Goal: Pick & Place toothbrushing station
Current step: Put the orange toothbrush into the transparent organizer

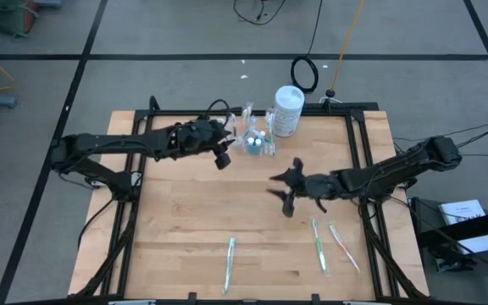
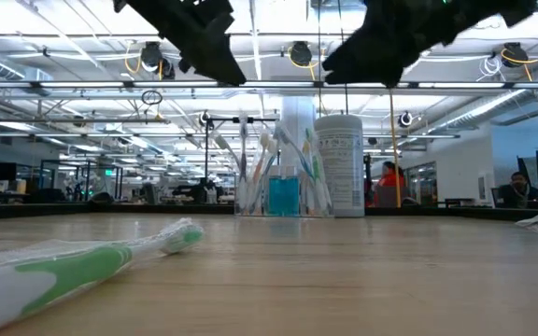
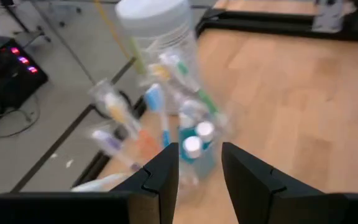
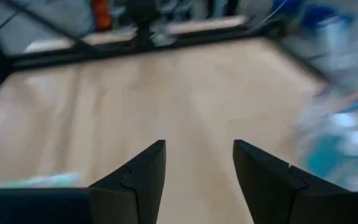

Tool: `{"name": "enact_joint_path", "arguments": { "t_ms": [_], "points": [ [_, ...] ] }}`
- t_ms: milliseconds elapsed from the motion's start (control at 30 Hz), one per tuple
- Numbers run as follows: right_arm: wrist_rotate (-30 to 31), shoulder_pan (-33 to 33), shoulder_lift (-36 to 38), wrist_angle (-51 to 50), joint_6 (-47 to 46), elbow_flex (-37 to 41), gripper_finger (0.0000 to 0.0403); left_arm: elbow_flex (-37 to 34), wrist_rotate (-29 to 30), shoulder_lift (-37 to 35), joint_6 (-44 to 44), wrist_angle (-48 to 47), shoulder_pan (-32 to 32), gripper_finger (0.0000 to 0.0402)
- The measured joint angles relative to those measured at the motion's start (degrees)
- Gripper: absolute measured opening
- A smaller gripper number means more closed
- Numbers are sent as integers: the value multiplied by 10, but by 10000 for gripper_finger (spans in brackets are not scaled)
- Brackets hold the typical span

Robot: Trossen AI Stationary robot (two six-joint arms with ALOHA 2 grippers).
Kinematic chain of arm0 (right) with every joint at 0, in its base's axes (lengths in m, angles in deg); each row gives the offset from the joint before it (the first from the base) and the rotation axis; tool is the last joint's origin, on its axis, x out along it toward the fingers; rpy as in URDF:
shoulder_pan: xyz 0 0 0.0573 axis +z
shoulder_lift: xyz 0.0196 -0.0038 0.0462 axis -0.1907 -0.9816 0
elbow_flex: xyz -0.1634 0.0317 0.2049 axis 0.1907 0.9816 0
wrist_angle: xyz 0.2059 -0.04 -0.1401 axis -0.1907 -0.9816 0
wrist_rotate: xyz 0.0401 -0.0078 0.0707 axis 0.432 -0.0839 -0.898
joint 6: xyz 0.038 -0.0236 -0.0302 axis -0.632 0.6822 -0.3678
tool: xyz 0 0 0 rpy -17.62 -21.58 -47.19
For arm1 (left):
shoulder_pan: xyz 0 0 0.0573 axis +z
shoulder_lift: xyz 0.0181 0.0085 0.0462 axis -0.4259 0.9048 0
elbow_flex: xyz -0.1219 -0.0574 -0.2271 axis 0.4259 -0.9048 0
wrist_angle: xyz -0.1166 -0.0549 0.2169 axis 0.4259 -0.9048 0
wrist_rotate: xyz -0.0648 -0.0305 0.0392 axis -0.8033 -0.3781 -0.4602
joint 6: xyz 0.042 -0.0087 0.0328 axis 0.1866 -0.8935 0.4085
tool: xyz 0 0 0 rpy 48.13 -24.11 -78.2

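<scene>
A small clear cup (image 1: 257, 141) stands upright at the table's far middle. It holds several pastel toothbrushes and blue tubes, as the low view (image 2: 282, 183) and the left wrist view (image 3: 188, 134) also show. My left gripper (image 1: 223, 155) is open, raised above the table just left of the cup, with its fingers pointing at the cup (image 3: 199, 167). My right gripper (image 1: 283, 192) is open and empty, raised over the table's middle, nearer than the cup (image 4: 197, 163). Three wrapped toothbrushes lie flat near the table's near edge: one left of centre (image 1: 230, 263) and two to the right (image 1: 318, 245) (image 1: 343, 246).
A taller white canister (image 1: 288, 110) stands right beside the cup on its far right, and shows in the low view (image 2: 341, 164). A black frame rail (image 1: 358, 161) runs along the table's edges. Bare wood lies between the cup and the loose toothbrushes.
</scene>
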Motion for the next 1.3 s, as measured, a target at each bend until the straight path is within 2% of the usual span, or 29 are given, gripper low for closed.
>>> {"name": "enact_joint_path", "arguments": {
  "t_ms": [67,167,300,400,467,567,700,767,1033,1300],
  "points": [
    [-32,19,-30,-79,-42,-43,179,0,11,-1,4,-5,7,129],
    [-93,39,-74,-248,-157,-106,180,0,15,-2,3,-5,17,129],
    [-213,62,-103,-482,-335,-163,177,0,15,1,2,-4,22,129],
    [-311,81,-104,-586,-485,-170,173,0,16,6,2,-6,22,129],
    [-353,98,-97,-623,-578,-164,172,0,15,10,2,-4,22,129],
    [-361,137,-91,-627,-685,-139,171,0,15,14,2,-3,22,129],
    [-405,180,-89,-623,-813,-100,171,0,15,18,3,-8,22,129],
    [-415,197,-89,-623,-848,-84,171,0,16,17,11,-3,22,129],
    [-418,207,-89,-608,-863,-26,171,0,8,17,16,-3,22,129],
    [-422,207,-87,-504,-850,48,159,0,-13,17,21,-4,22,129]
  ]
}}
